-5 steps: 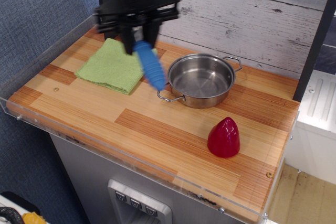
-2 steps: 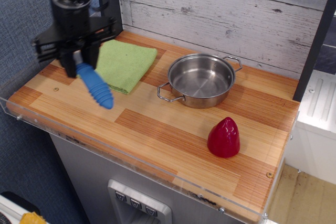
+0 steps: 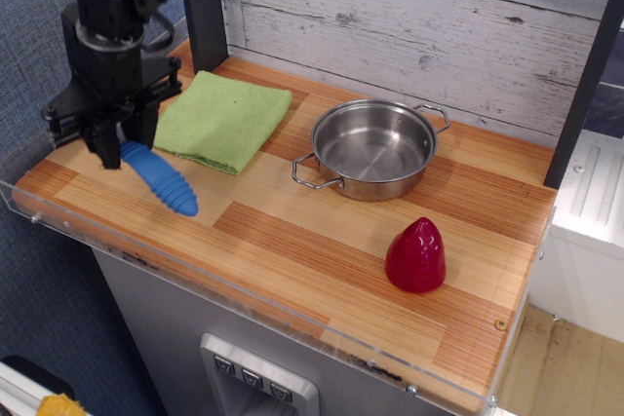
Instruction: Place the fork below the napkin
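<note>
At the frame's left edge the gripper (image 3: 119,148) pinches the blue-handled fork (image 3: 160,179) low over the board beside the green napkin (image 3: 221,119), apparently ready to set down and release.

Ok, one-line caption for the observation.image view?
Gripper holds the blue fork low over the wooden table, just in front of the green napkin.

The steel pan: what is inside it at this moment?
The steel pan holds nothing that can be seen; its bare shiny bottom shows. Only a thin strip behind the near wall is covered from this view.
</note>
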